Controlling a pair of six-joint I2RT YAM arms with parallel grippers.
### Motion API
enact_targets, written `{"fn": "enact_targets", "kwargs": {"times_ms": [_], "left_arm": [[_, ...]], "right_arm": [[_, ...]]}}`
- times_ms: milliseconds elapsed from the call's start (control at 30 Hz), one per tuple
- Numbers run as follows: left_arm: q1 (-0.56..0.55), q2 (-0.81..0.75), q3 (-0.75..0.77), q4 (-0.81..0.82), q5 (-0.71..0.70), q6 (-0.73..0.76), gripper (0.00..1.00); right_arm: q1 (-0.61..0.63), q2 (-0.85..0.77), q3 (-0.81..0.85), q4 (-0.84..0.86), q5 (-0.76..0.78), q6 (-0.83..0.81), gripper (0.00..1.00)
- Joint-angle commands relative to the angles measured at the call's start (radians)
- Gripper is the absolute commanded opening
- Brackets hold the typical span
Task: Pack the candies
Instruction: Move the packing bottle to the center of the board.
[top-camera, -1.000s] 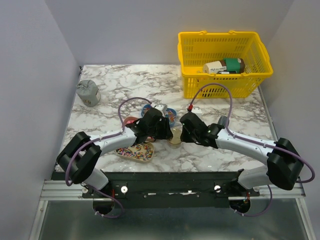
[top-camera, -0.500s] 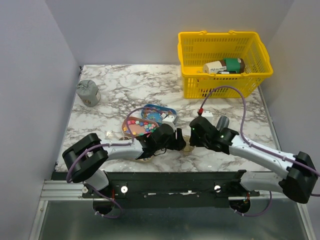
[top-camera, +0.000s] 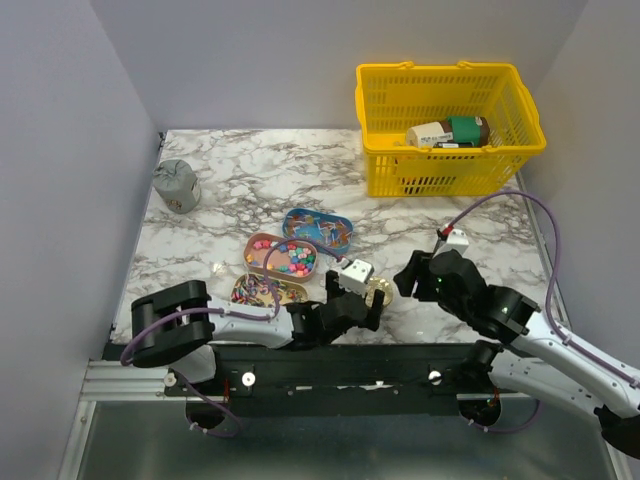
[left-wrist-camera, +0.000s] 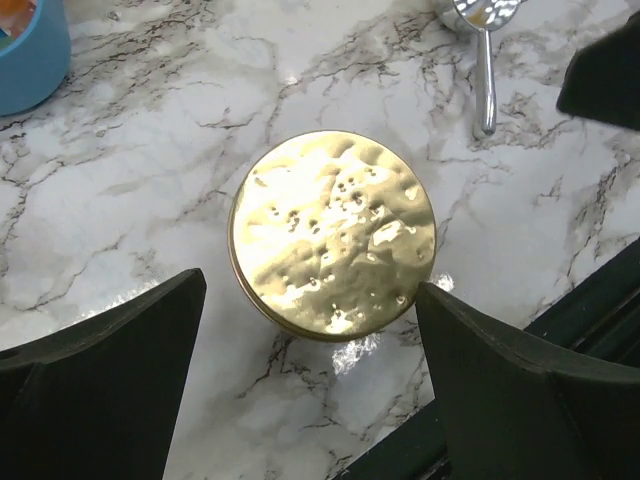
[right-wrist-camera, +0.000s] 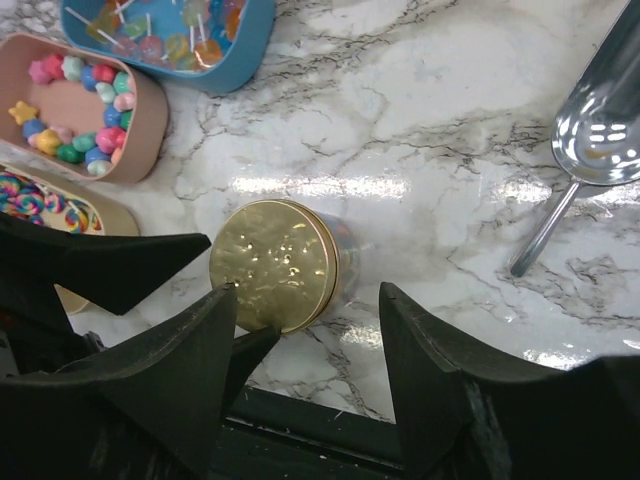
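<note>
The left gripper (left-wrist-camera: 312, 285) holds its jaws wide, one dark finger close on each side of the gold-lidded jar (left-wrist-camera: 332, 232), which stands upright on the marble table (left-wrist-camera: 150, 150). Far left shows the corner of a blue dish (left-wrist-camera: 28, 52). Far right lies a silver scoop (left-wrist-camera: 486, 60), beside a dark shape (left-wrist-camera: 605, 70), perhaps the other gripper.

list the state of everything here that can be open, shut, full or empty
gold-lidded jar: upright, lid on, not gripped
left tool: open, one finger each side of the jar
right tool: open, holding nothing
scoop: empty, lying flat
pink tray: open, candies inside
blue tray: open, candies inside
cream tray: open, candies inside
yellow basket: a few items inside
</note>
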Motion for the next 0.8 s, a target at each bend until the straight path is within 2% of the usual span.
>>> {"fn": "enact_targets", "kwargs": {"times_ms": [0, 167, 367, 500, 600, 767], "left_arm": [[-0.066, 0.05, -0.043, 0.106, -0.187, 0.034, 0.99], [-0.11, 0.098, -0.06, 0.179, -0.247, 0.034, 0.99], [-0.127, 0.212, -0.109, 0.436, -0.268, 0.121, 0.99], [-0.129, 0.297, -0.143, 0.713, -0.249, 0.206, 0.99], [-0.129, 0.366, -0.147, 0.829, -0.238, 0.249, 0.99], [-0.126, 0.459, -0.152, 0.998, -0.216, 0.321, 0.99]], "right_arm": [[-0.001, -0.051, -0.032, -0.047, -0.013, -0.009, 0.68], [-0.003, -0.071, -0.052, -0.059, -0.036, -0.014, 0.68], [-0.003, -0.074, -0.109, -0.042, -0.061, -0.006, 0.68], [-0.003, -0.036, -0.112, -0.027, -0.079, 0.006, 0.69], [-0.003, -0.011, -0.127, 0.021, -0.084, 0.017, 0.67], [-0.014, 0.124, -0.112, 0.096, -0.088, 0.025, 0.62]]}}
